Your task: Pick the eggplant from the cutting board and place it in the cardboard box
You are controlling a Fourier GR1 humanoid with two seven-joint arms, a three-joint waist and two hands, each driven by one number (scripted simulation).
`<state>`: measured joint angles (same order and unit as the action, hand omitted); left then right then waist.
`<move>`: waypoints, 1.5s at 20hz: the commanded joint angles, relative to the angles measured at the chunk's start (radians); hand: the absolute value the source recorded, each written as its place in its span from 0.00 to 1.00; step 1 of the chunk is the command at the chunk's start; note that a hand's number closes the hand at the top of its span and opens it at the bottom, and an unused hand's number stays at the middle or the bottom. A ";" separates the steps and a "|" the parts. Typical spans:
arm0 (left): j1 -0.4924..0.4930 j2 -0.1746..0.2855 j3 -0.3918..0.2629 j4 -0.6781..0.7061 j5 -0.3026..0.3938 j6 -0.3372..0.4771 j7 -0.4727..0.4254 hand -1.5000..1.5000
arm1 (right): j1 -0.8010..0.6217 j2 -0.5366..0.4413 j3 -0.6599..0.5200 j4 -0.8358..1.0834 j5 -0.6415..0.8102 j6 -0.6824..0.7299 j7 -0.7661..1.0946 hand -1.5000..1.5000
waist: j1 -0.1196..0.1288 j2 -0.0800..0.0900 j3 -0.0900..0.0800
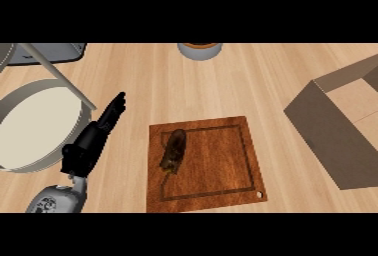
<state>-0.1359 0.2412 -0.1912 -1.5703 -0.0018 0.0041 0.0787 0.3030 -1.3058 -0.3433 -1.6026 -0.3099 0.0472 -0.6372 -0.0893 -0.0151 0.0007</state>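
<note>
One eggplant [174, 151], on the cutting board [221, 165], left half, long axis pointing away from me. My left hand [88, 142], fingers straight, empty, lies just left of the board; the eggplant is to its right. Cardboard box [325, 135] stands well right.

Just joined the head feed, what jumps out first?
The dark eggplant lies on the left half of the wooden cutting board at centre. The open cardboard box stands at the right, apart from it; the left hand, fingers straight, is left of the board, holding nothing.
</note>
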 commanded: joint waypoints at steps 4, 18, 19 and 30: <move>0.019 -0.006 -0.020 -0.023 0.005 -0.062 -0.020 0.50 | 0.006 -0.007 -0.197 0.163 -0.049 0.217 0.023 1.00 | 0.075 0.012 -0.001; -0.106 -0.066 -0.006 0.019 -0.053 -0.064 0.036 0.50 | -0.343 0.192 0.174 0.291 0.385 -0.026 0.048 1.00 | 0.108 0.019 0.000; -0.154 -0.071 0.035 0.152 -0.029 -0.092 -0.022 0.50 | -0.417 0.190 0.192 0.325 0.386 0.012 0.074 1.00 | 0.105 0.021 -0.001; -0.025 -0.022 0.039 -0.017 -0.015 -0.142 0.003 0.50 | -0.632 0.357 0.310 0.720 0.466 0.171 0.026 0.00 | 0.118 0.018 0.000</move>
<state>-0.2259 0.1740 -0.1775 -1.5004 -0.0456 -0.0976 0.0588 -0.2623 -0.9962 -0.0539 -1.0070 0.1167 0.1849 -0.5544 0.0276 0.0066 0.0009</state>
